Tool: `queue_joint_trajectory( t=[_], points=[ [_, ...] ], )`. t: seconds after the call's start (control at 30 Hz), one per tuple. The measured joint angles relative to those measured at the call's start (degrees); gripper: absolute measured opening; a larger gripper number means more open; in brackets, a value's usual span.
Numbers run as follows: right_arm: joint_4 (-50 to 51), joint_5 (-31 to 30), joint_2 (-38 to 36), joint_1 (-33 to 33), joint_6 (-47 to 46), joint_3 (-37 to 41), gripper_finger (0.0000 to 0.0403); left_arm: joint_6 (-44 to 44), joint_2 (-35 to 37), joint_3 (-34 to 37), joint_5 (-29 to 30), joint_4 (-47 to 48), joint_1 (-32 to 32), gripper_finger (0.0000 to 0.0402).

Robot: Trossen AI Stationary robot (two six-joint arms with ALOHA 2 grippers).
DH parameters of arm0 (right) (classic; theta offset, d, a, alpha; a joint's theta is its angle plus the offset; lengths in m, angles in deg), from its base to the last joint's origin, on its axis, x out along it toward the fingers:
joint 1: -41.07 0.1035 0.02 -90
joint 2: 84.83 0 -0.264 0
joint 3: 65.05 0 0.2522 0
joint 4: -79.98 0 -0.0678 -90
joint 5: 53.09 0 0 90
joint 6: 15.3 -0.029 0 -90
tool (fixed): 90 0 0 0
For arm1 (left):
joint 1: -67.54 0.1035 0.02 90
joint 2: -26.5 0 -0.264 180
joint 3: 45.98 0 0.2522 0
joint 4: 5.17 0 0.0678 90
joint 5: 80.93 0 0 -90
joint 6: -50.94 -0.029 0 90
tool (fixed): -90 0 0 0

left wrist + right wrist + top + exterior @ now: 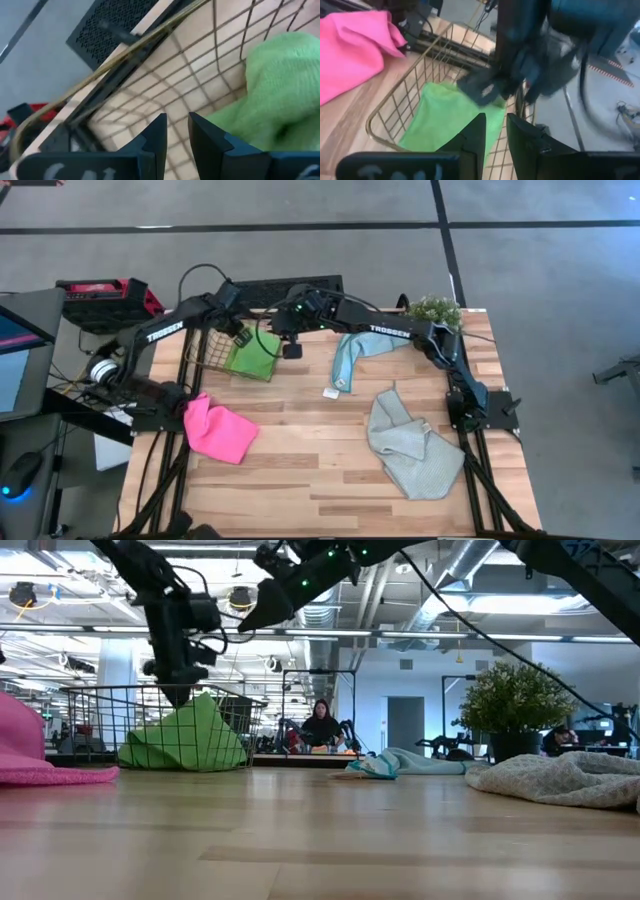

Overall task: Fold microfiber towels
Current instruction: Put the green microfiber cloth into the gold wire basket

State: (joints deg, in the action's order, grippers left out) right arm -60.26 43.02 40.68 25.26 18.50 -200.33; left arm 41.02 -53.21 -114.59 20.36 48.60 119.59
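A green towel [252, 358] [445, 115] lies bunched inside a wire basket [205, 350] [395, 110] at the table's far left. My left gripper [240, 335] [177, 117] hangs just above the basket, beside the towel's peak [205, 700]. Its fingers stand a narrow gap apart with nothing between them. My right gripper [291, 350] [494, 117] hovers higher, to the right of the basket, also narrowly open and empty. A pink towel [215, 430] lies crumpled at the near left. A teal towel [350, 355] lies at the far middle and a grey towel [410, 445] at the right.
A small potted plant [435, 310] stands at the far right corner. A red and black case [105, 295] sits off the table's left side. Bare wood [310, 470] shows between the pink and grey towels. A person [322, 725] sits far back in the room.
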Motion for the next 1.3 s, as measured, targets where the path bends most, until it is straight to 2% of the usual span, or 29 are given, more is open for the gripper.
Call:
queue_joint_trajectory(
  t=[0.1,0.23,0.57,0.73,1.0,1.3],
  points=[
    [0.1,0.0,-0.2,0.1,0.8,0.0,0.0100,-1.5,-2.8,-0.4,-4.9,0.6,-0.3,0.0070],
    [0.6,0.0,-0.1,0.0,0.7,0.0,0.0100,-4.4,-3.1,-0.8,-13.2,0.6,-1.1,0.0070],
    [1.0,0.0,-0.1,0.0,1.1,0.0,0.0100,-10.6,-1.9,-0.8,-24.8,7.0,-5.4,0.0070],
    [1.0,0.0,-0.1,-0.1,1.2,0.0,0.0100,-11.5,-1.9,-0.8,-24.1,7.4,-8.8,0.0070],
    [0.9,0.0,-0.1,-0.1,1.2,0.0,0.0100,-10.3,-1.9,-0.7,-24.3,8.0,-10.4,0.0070],
    [0.5,0.0,-0.1,-0.1,1.2,0.0,0.0100,-8.4,-1.9,4.8,-24.6,5.7,-11.6,0.0070]
  ],
)
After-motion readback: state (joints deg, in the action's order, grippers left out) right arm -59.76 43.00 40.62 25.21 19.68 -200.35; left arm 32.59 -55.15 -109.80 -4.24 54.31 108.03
